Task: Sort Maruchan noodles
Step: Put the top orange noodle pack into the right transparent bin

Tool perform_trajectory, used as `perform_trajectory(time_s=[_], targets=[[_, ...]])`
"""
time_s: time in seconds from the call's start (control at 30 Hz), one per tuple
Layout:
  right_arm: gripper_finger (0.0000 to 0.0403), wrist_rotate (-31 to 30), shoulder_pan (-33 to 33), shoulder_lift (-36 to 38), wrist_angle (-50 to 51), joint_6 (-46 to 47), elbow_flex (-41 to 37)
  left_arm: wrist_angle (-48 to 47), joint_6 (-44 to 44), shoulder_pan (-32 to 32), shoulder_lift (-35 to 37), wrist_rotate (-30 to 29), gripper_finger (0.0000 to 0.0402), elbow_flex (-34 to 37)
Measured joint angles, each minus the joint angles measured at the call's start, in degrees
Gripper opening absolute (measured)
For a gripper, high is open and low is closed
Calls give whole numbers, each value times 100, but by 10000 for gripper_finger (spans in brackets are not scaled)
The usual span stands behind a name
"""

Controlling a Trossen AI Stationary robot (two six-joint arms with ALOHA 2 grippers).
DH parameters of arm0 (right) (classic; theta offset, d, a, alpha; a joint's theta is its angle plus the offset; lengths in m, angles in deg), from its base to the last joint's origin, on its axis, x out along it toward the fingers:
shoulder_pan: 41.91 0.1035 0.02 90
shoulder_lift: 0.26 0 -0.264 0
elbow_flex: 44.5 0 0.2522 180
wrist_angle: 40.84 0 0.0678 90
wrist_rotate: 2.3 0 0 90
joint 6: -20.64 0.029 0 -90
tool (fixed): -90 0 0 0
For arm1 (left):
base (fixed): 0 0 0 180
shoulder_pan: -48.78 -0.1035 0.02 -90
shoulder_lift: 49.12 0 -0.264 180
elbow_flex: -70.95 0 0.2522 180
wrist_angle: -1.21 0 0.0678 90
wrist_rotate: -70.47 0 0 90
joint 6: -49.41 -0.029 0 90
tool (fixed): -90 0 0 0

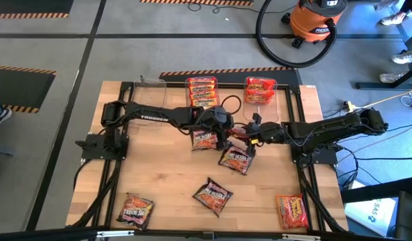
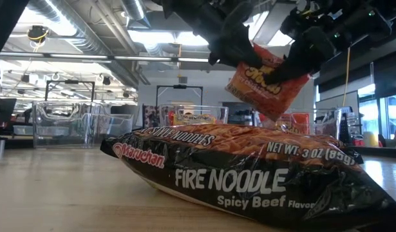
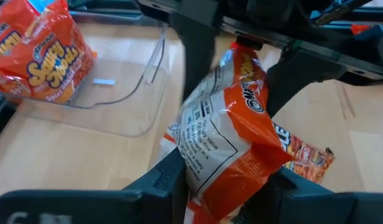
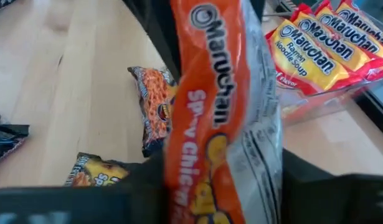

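Note:
One orange Maruchan packet (image 2: 268, 82) hangs in the air over the table's middle, between both grippers. My left gripper (image 2: 239, 58) is shut on one end and my right gripper (image 2: 294, 67) is closing on the other. In the high view the packet (image 1: 240, 135) shows only as a red sliver between my left gripper (image 1: 226, 127) and my right gripper (image 1: 252, 134). Three dark Fire Noodle packets (image 1: 204, 140) (image 1: 236, 159) (image 1: 212, 195) lie flat on the wood near the middle. A fourth dark packet (image 1: 135, 211) lies near-left, and a red-orange one (image 1: 291, 211) lies near-right. My left gripper pinches the orange packet's end (image 3: 207, 177) between its two fingers (image 3: 169, 180); the packet's printed back faces this wrist camera. The packet is lifted clear and crumpled between the two grippers. My right gripper is closing on the packet's other end (image 4: 210, 180) between its fingers (image 4: 147, 180), with the "Maruchan" front toward its camera. In the low view it reaches down from the right onto the upper right corner (image 2: 295, 76), and the packet hangs tilted below.
Three clear tubs stand along the far edge: a left tub (image 1: 149, 90) with no packet showing in it, a middle one (image 1: 202, 90) with yellow-red packets, and a right one (image 1: 260, 89) with orange packets. A black frame (image 1: 296, 120) borders the table. Bare wood lies left of centre.

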Motion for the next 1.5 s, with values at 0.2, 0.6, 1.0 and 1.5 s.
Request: perform_trajectory(time_s=[0.2, 0.6, 1.0, 1.5], targets=[[63, -49, 0, 7, -2, -260, 0, 78, -43, 32, 0, -117, 126, 2], [58, -232, -23, 9, 1207, -437, 766, -1374, -383, -86, 716, -127, 159, 2], [60, -292, -1230, 11, 3930, -960, 2397, -862, -841, -316, 1193, 461, 159, 1037], [58, 2104, -4467, -53, 5125, -2788, 2678, 818, -447, -181, 1193, 1095, 158, 2205]])
